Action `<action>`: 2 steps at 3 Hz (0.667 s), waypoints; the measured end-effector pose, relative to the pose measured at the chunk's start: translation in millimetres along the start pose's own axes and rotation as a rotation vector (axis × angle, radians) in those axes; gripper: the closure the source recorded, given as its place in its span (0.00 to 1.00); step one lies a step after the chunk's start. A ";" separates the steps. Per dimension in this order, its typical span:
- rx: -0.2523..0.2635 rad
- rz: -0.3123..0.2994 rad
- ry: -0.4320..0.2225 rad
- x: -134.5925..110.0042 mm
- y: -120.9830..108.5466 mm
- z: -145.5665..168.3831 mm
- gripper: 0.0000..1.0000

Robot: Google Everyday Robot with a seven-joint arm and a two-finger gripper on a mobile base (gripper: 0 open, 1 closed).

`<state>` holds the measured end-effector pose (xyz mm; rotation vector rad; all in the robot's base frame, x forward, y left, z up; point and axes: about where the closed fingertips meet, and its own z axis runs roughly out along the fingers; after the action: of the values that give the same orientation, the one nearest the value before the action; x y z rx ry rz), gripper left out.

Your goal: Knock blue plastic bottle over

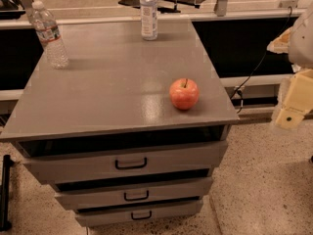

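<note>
The blue plastic bottle [148,14] stands upright at the far middle edge of the grey cabinet top [112,92]. It is clear, with a white cap and a wide white-and-blue label. My gripper [292,106] is at the right edge of the view, off the cabinet's right side and above the level of its top. It is far from the bottle and touches nothing. Only part of it shows.
A clear ridged bottle [49,36] with a narrow red-and-white label stands at the far left corner. A red apple [184,93] sits near the front right corner. The cabinet has three drawers [131,163] with black handles. A black cable [254,72] hangs to the right.
</note>
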<state>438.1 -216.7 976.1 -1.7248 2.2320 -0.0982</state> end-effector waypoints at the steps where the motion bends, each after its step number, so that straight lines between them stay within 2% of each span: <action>1: 0.000 0.000 0.000 0.0 0.0 0.0 0.00; 2: -0.019 -0.017 -0.038 -0.2 -13.4 7.8 0.00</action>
<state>452.9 -219.0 972.1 -1.7406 2.1986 -0.0470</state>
